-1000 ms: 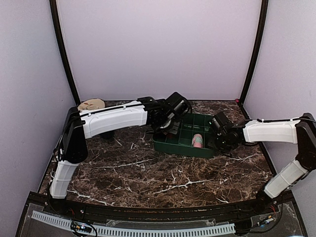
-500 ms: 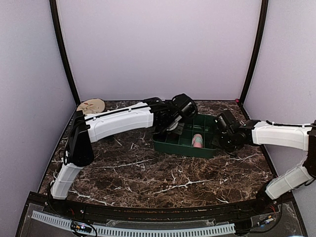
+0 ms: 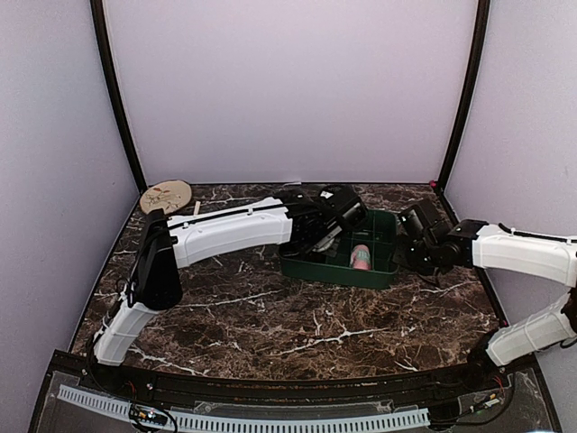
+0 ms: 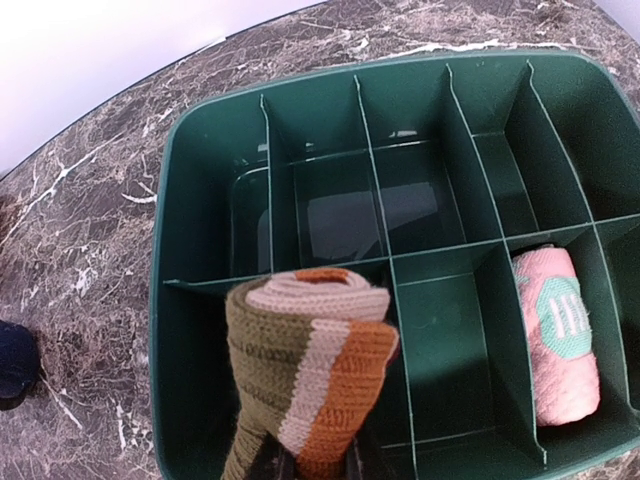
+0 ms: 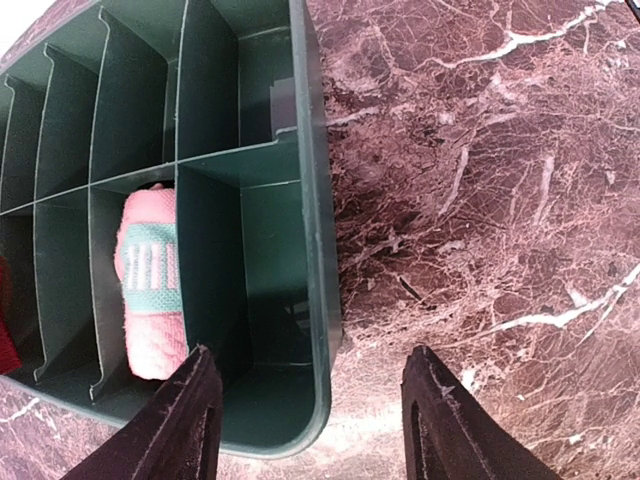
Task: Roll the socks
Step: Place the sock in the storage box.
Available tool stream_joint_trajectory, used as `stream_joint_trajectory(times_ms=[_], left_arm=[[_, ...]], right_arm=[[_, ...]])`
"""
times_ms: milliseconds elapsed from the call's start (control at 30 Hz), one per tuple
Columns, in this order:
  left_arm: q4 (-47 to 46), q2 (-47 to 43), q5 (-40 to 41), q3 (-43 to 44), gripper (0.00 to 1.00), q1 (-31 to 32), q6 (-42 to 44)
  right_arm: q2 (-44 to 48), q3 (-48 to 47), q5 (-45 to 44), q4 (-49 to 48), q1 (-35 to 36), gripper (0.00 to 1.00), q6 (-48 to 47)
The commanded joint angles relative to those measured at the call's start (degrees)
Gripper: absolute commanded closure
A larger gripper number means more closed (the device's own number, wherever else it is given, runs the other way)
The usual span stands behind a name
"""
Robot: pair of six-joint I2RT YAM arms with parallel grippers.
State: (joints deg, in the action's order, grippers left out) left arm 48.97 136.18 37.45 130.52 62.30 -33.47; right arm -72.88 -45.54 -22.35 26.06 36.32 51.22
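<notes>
Over the near row of the green divided tray (image 4: 200, 160), my left hand (image 4: 312, 462) pinches the rolled tan striped sock (image 4: 312, 365) at its lower end. The grip appears meant to keep the roll from unwinding until a cell receives it. The rolled pink sock (image 4: 555, 340) lies lengthwise in the near-row cell next to the tray's right end, walled in on both sides. My right hand (image 5: 312, 360) is spread and holds nothing, with one finger above the end cell and the other above the table (image 5: 480, 200).
</notes>
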Motion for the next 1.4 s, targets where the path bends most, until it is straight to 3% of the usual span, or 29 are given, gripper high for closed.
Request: stream_joint_trajectory(times_ms=[0,333,733,1367], left_arm=[[2.66,1.68,3.34,2.91,1.00,0.84,-0.40],[2.30,4.78,6.10,5.43,1.00,1.36,2.04],[1.27,6.55,3.92,5.85,1.00,1.23,1.69],[1.73,7.61,-3.47,4.97,1.00,0.03,-6.32]], right_arm=[[2.28,1.50,-0.29,-0.30,0.24,0.43,-1.46],[3.89,2.38,0.64,-0.94,0.18,0.43,-2.85],[2.86,1.46,1.02,-1.11,-0.49,0.43,-4.70],[1.22,-0.25,1.61,-1.39,-1.54,0.43,-6.04]])
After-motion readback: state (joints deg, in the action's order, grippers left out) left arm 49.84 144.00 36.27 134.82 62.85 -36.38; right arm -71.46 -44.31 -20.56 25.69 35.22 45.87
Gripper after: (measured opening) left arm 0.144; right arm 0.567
